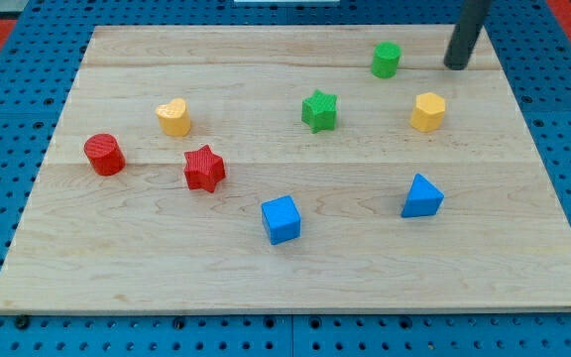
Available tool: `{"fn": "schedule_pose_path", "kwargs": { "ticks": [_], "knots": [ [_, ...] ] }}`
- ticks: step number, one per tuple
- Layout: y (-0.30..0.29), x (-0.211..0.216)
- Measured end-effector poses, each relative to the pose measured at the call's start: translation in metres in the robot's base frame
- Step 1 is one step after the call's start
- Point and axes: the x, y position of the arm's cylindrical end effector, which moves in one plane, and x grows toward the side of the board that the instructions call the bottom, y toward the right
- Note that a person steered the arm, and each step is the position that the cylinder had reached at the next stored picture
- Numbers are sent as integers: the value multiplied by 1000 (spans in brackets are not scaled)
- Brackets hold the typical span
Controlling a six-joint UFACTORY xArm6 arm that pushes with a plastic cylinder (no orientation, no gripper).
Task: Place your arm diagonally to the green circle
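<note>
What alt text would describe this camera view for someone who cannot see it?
My tip rests near the wooden board's top right, just right of the green circle. Seven more blocks lie scattered: green star, yellow hexagon, yellow heart, red cylinder, red star, blue cube, blue triangle.

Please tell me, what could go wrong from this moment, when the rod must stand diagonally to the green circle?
1. My tip stands at the view's right of the green circle, nearly level with it and apart. A careless slide toward it could knock the circle away.
2. The yellow block lies just below my tip. Moving down to reach a diagonal spot could push it.
3. My tip is near the board's top edge, so going upward leaves little room.
</note>
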Motion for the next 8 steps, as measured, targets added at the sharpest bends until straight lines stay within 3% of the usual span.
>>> {"fn": "schedule_pose_path", "kwargs": {
  "ticks": [2, 3, 4, 5, 6, 7, 8],
  "knots": [
    [4, 3],
    [90, -5],
    [94, -23],
    [25, -23],
    [59, 20],
    [53, -10],
    [19, 34]
  ]
}}
